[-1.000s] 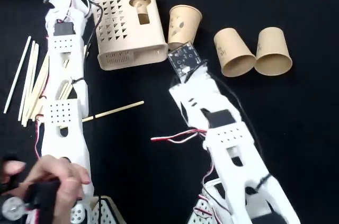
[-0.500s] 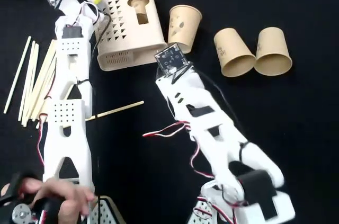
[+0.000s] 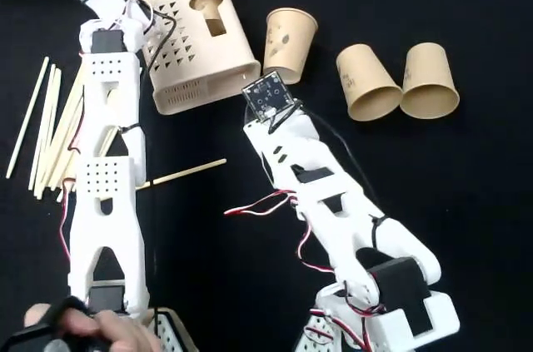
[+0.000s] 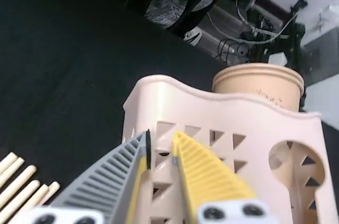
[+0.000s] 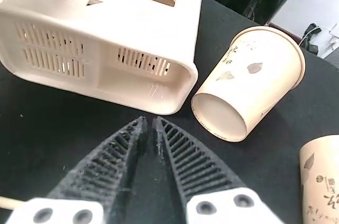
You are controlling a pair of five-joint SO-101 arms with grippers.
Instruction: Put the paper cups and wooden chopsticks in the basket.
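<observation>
Left jaws [image 4: 160, 138] sat nearly closed on the side wall of the beige perforated plastic basket [image 4: 249, 128]. I judged they were pinching it to stand it up from its side. Right jaws [image 5: 148, 124], pressed together and empty, hung over the black worktop [image 5: 47, 123] near a tipped tan paper cup [image 5: 249, 91], likely my next pick. Pale wooden chopsticks [image 3: 50, 127] lay loose, well apart from that cup.

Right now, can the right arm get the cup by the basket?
Probably yes. The cup lies on its side just ahead of the right gripper, nothing between them, though the jaws are shut.
</observation>
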